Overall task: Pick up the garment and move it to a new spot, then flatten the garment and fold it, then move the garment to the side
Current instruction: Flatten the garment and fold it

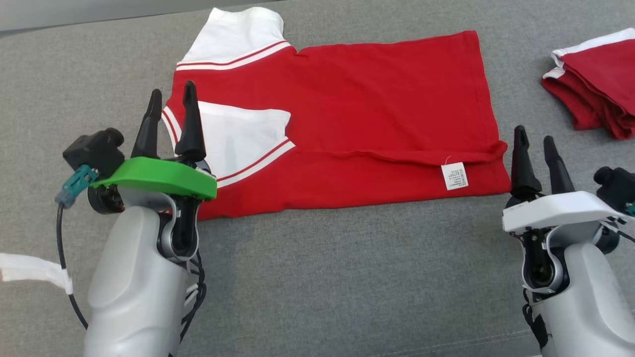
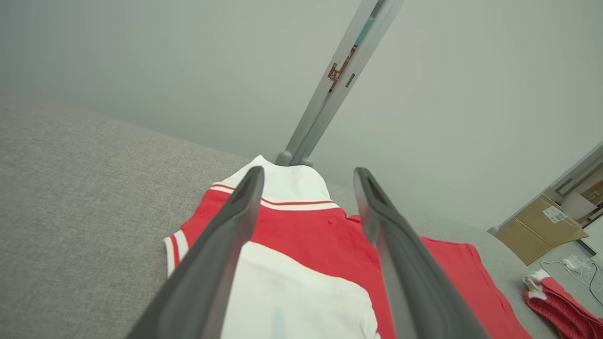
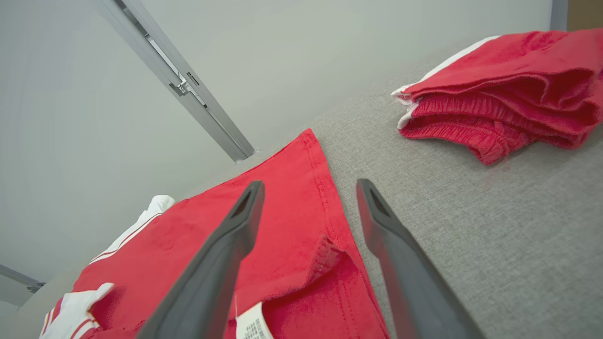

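Jaws on both arms are wide apart and hold nothing. The red and white garment (image 1: 347, 99) lies flat on the grey worktop (image 1: 317, 277), with its near edge folded over. The left jaws hang over its white sleeve (image 1: 243, 134). The right jaws are near its tag (image 1: 454, 176). A folded red pile (image 1: 595, 84) sits far right.

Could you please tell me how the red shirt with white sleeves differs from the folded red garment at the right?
The red shirt with white sleeves lies spread out, one long edge folded over; the folded red garment is a compact layered stack. The shirt sits centrally; the stack at the far right. Both are red with white trim, on the grey fabric surface.
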`<state>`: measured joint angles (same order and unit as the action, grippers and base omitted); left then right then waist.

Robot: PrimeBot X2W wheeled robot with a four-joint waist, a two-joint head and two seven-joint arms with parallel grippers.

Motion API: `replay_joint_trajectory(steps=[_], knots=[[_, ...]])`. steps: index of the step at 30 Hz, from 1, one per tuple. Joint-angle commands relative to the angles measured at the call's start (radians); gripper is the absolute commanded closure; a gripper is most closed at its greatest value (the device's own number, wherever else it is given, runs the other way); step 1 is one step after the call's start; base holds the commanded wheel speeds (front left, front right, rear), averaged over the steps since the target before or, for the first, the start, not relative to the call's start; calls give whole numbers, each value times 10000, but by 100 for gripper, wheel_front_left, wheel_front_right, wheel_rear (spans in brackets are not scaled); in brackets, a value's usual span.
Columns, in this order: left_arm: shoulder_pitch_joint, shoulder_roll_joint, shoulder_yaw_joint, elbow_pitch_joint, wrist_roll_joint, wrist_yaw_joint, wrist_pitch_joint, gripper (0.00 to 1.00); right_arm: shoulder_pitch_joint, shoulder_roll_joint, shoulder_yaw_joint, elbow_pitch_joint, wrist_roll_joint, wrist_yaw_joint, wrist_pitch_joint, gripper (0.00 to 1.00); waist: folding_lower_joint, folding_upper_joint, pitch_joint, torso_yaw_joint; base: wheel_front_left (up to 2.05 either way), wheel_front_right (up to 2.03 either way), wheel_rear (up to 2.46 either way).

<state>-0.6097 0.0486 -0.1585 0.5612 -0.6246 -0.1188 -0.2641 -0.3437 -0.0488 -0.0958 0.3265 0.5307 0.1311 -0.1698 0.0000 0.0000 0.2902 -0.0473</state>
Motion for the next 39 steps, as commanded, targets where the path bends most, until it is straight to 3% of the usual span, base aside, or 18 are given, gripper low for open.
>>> replay_joint_trajectory(steps=[1,7,12,20,27,28,29,30,32,39], knots=[[285,40,108,-171,23,-50,4,0,181,-31,-156,-273,-296,-9,-102,0,0,0,-95,40,0,0,0],[1373,289,204,-583,210,-51,102,0,918,-26,-875,-1500,-1792,-9,407,0,0,0,-507,244,0,0,0],[2446,609,98,-683,171,366,1072,0,1690,-27,-1185,-2090,-2561,-9,1184,0,0,0,-901,489,0,0,0],[3284,428,86,-656,-545,1038,2876,0,2181,-27,-1286,-2116,-2635,-9,1653,0,0,0,-1019,549,0,0,0],[3111,224,148,-523,-1190,1326,3465,0,1900,-29,-944,-1695,-2706,-9,1888,0,0,0,-834,249,0,0,0],[3081,216,136,-508,-1226,1354,3455,7,1868,-27,-893,-1524,-2798,-9,2006,0,0,0,-822,221,0,0,0],[3069,210,141,-499,-1255,1353,3422,40,1808,-26,-863,-1366,-2772,-9,2091,0,0,0,-813,205,0,0,0],[3052,198,150,-515,-1279,1321,3338,64,1694,-27,-816,-1149,-2744,-9,2206,0,0,0,-802,192,0,0,0],[3019,184,184,-561,-1337,1240,3132,100,1461,-27,-724,-727,-2721,-9,2353,0,0,0,-792,198,0,0,0],[2918,140,4,-808,-1366,910,2618,100,529,-30,-838,1079,-2658,-9,2671,0,0,0,-804,527,0,0,0]])
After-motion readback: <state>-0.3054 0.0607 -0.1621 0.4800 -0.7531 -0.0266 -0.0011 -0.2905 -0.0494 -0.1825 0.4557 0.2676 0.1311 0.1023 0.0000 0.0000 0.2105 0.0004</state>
